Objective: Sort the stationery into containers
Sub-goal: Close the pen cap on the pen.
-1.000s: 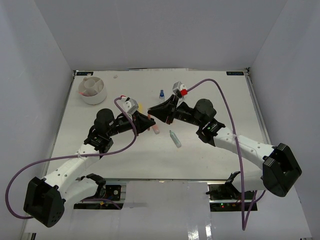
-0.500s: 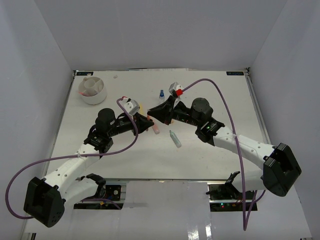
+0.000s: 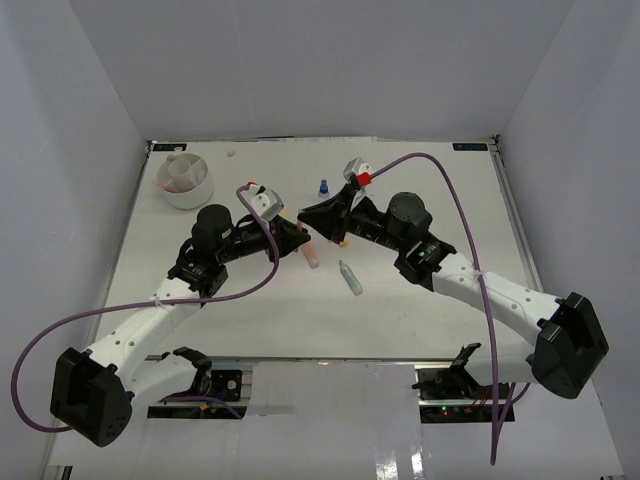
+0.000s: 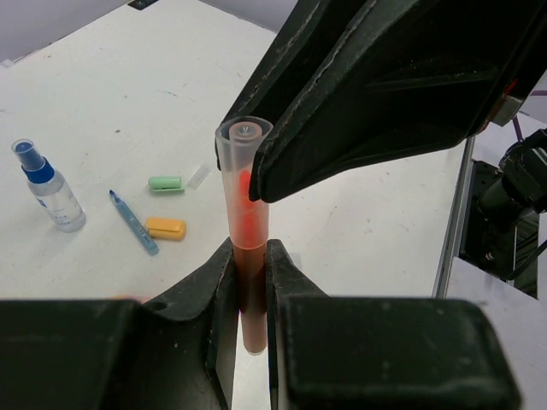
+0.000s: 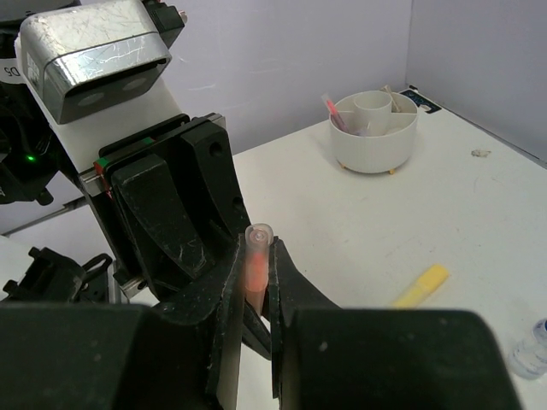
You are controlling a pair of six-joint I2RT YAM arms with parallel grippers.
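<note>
Marker point(image 4: 238, 205), orange-pink body with a clear cap, is held off the tabletop point(image 3: 300, 320) between both arms near its centre. Left tool point(image 4: 249, 256) is pressed together on the lower body. Right tool point(image 5: 255, 252) pinches the capped end from the opposite side. The two tools are almost touching.

Against the frame 1.0 s ago, in the top view:
- Both wrists sit slightly farther toward the back edge, and so does the point where the tools meet.
- Left elbow is also a little farther back.
- Both grips look unchanged; the marker stays clamped at both ends.

Loose items have not moved:
- Teal marker point(image 3: 350, 278) lies on the tabletop just nearer than the tools.
- Bottle point(image 3: 323, 188), blue-capped, stands upright just beyond the tools.
- Tub point(image 3: 190, 192), white and round, is at the far left corner, well apart from both tools. The right wrist view shows thin pens in one outer compartment.

Seen best in the wrist views:
- Yellow marker point(image 5: 420, 286) lies flat between tub and bottle.
- Green eraser point(image 4: 165, 182), orange eraser point(image 4: 165, 228) and blue pen point(image 4: 132, 222) lie near the bottle.
</note>
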